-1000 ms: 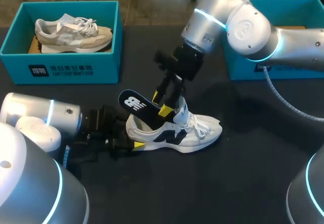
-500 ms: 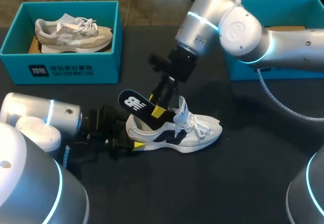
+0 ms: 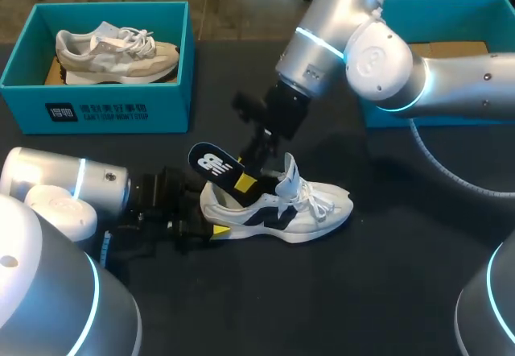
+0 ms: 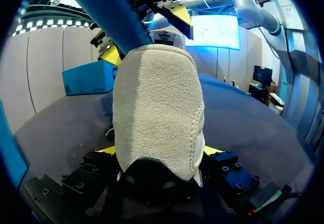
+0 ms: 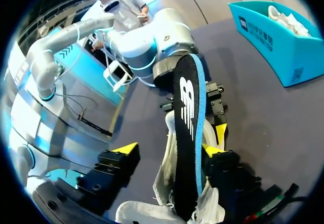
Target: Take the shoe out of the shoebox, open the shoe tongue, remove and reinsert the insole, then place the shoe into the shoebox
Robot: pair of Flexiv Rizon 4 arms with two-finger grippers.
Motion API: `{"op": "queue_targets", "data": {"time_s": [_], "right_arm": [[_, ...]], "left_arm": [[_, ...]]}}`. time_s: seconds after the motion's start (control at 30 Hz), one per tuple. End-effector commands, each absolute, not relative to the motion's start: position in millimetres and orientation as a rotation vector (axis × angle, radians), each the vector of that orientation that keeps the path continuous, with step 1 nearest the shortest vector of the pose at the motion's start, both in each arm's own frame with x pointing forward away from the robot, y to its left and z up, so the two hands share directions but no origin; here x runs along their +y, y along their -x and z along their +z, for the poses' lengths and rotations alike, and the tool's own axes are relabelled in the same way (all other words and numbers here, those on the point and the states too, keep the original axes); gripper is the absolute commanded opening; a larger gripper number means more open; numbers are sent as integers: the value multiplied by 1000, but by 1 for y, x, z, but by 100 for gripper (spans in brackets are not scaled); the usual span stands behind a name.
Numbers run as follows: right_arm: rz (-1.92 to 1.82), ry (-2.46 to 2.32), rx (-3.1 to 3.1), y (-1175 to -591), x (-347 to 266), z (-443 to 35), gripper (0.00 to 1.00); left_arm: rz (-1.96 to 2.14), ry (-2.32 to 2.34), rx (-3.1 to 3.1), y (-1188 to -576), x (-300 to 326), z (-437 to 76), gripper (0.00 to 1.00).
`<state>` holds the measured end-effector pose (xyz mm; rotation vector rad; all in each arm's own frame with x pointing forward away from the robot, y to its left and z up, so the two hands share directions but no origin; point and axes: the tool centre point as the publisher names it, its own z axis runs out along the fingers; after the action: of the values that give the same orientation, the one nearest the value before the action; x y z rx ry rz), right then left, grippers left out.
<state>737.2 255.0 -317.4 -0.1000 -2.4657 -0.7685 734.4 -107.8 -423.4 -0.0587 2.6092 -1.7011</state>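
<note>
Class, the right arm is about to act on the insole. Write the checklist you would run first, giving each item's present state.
1. Left gripper shut on the white shoe's heel: ok.
2. Shoe standing on its sole on the table: ok.
3. Insole sticking partly out of the shoe: ok.
4. Right gripper shut on the insole: not ok, it is still open.
5. Right shoebox free inside: cannot tell, the arm hides it.

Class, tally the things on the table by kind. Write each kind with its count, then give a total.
Sneakers: 2 (white-and-black sneaker, beige sneaker)
Shoeboxes: 2 (left teal shoebox, right teal shoebox)
Insoles: 1 (black insole)
Total: 5
</note>
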Motion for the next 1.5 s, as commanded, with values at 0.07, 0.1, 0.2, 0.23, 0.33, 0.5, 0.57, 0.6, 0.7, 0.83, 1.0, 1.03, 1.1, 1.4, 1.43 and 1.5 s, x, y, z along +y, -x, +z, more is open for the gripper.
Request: {"op": "queue_targets", "data": {"time_s": [0.07, 0.1, 0.2, 0.23, 0.33, 0.5, 0.57, 0.6, 0.7, 0.83, 1.0, 1.03, 1.1, 1.4, 1.43, 1.5], "right_arm": [[-797, 111, -2479, -733, 254, -326, 50], [-802, 110, -2480, -734, 254, -327, 49], [-812, 104, -2478, -738, 253, -330, 45], [-813, 102, -2478, -739, 253, -330, 44], [-818, 91, -2473, -742, 251, -333, 44], [-836, 79, -2463, -749, 250, -334, 38], [-839, 82, -2457, -752, 251, -332, 33], [-843, 77, -2458, -754, 252, -330, 33], [-864, 76, -2448, -756, 255, -328, 35], [-879, 81, -2444, -758, 259, -327, 35], [-901, 79, -2441, -760, 265, -332, 34], [-904, 79, -2442, -759, 266, -333, 34], [-912, 80, -2442, -758, 267, -334, 33], [-956, 74, -2421, -761, 272, -335, 0], [-972, 68, -2417, -761, 272, -334, 0], [-1050, 64, -2374, -761, 273, -332, 0]], "left_arm": [[-1699, 58, 2613, -735, -108, -425, 0], [-1699, 58, 2613, -735, -108, -425, 0], [-1699, 58, 2613, -735, -108, -425, 0], [-1699, 58, 2613, -735, -108, -425, 0], [-1699, 58, 2613, -735, -108, -425, 0], [-1699, 58, 2613, -735, -108, -425, 0], [-1699, 58, 2613, -735, -108, -425, 0], [-1699, 58, 2613, -735, -108, -425, 0], [-1699, 58, 2613, -735, -108, -425, 0], [-1699, 58, 2613, -735, -108, -425, 0], [-1699, 58, 2613, -735, -108, -425, 0], [-1699, 58, 2613, -735, -108, -425, 0], [-1699, 58, 2613, -735, -108, -425, 0], [-1699, 58, 2613, -735, -108, -425, 0], [-1699, 58, 2613, -735, -108, -425, 0], [-1699, 58, 2613, -735, -108, -425, 0]]}}
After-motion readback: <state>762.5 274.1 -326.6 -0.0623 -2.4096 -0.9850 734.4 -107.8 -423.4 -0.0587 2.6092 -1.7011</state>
